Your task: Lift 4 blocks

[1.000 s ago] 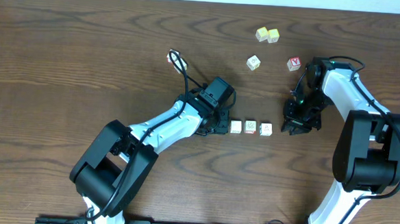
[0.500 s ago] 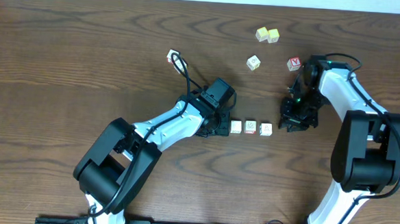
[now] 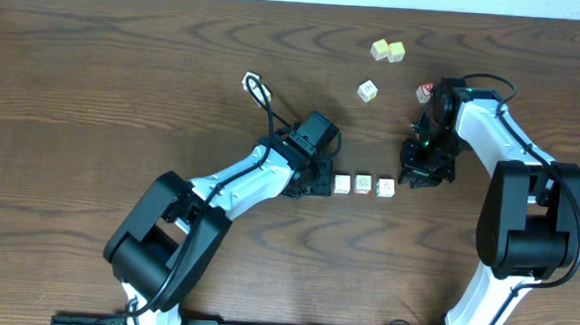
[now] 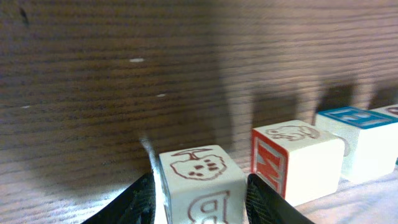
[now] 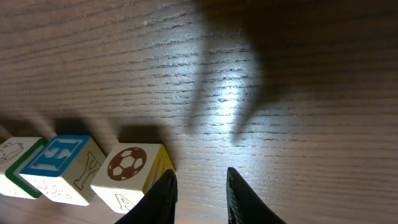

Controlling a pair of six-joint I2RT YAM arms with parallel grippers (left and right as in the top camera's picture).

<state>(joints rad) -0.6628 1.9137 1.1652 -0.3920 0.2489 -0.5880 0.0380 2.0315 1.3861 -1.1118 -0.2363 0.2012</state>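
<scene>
Four pale blocks lie in a row on the table. In the left wrist view the end block (image 4: pixel 198 177), printed with a B, sits between the fingers of my left gripper (image 4: pixel 200 182), which is open around it. Beyond it come a red-lettered block (image 4: pixel 292 158), a blue-topped block (image 4: pixel 357 140) and the edge of a fourth block (image 4: pixel 390 112). From overhead, my left gripper (image 3: pixel 317 182) hides the end block; three blocks (image 3: pixel 363 184) show. My right gripper (image 5: pixel 200 194) is open narrowly over bare wood, just right of the soccer-ball block (image 5: pixel 127 169); the right gripper (image 3: pixel 409 179) is near the row's right end.
Two yellowish cubes (image 3: pixel 387 50) lie at the back. A lone pale cube (image 3: pixel 367 90) sits nearer, and a red-lettered cube (image 3: pixel 424 90) is partly covered by the right arm. A small white piece (image 3: pixel 251 81) lies by the left arm's cable.
My right gripper has moved left toward the row's right end, and its arm now covers part of the red-lettered cube. The left arm and the row have stayed in place.
</scene>
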